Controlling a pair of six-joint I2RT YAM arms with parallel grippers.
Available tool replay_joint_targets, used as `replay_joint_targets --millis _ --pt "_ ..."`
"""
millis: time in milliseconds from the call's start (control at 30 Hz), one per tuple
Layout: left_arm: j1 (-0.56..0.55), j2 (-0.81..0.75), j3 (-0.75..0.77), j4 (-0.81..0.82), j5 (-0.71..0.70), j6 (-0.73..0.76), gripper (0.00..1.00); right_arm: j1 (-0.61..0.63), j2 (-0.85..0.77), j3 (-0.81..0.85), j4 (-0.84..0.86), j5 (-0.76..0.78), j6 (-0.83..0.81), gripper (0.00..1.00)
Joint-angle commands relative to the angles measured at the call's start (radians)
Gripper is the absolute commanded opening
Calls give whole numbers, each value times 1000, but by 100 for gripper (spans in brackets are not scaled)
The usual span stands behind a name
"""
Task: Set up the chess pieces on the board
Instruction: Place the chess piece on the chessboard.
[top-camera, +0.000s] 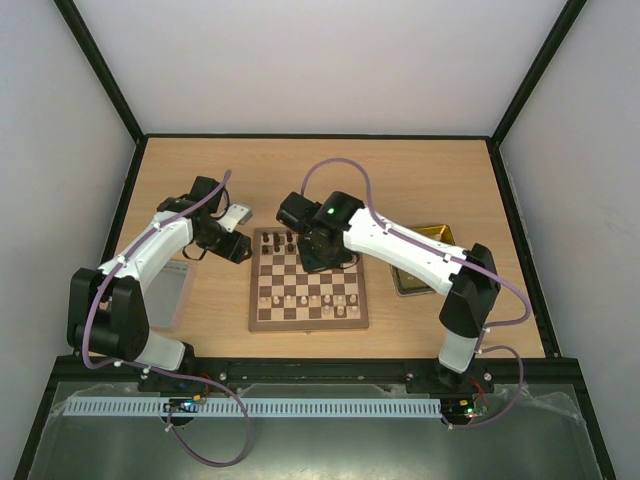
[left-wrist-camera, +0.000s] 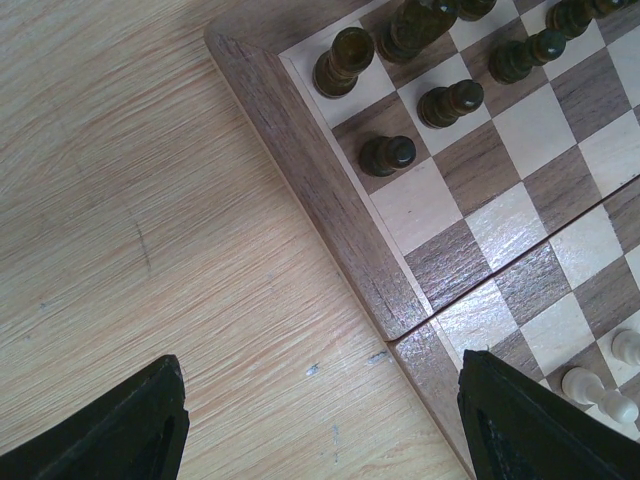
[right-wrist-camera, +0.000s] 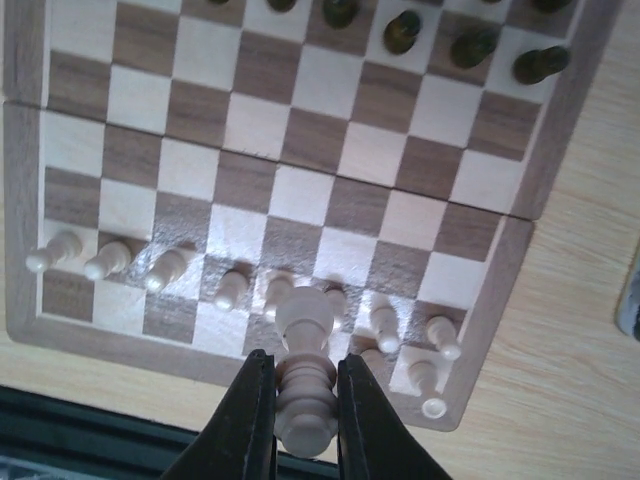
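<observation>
**Right pincer grips a cream piece over the board**

In the top view the right arm (top-camera: 400, 240) stretches diagonally from lower right to the upper middle of the board (top-camera: 308, 326). The left arm (top-camera: 150, 245) folds up beside the board's upper-left corner. The right pincer (right-wrist-camera: 303, 378) pinches a cream piece (right-wrist-camera: 303, 335), its long axis running up the frame in line with the fingers, above the cream row (right-wrist-camera: 108, 260). Only the left wrist view shows the left pincer (left-wrist-camera: 330, 430) spread and empty over the table (left-wrist-camera: 150, 200) and the board's border, with dark pieces (left-wrist-camera: 387, 155) at upper right.
</observation>
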Motion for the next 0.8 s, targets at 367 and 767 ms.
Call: replay_joint_targets --millis 367,767 --pt "-5 -9 -6 -11 -8 -7 75 140 59 -28 -7 -100 -26 3" --pt "-5 -22 -6 -10 -12 -8 75 144 96 -98 87 -128 -38 4"
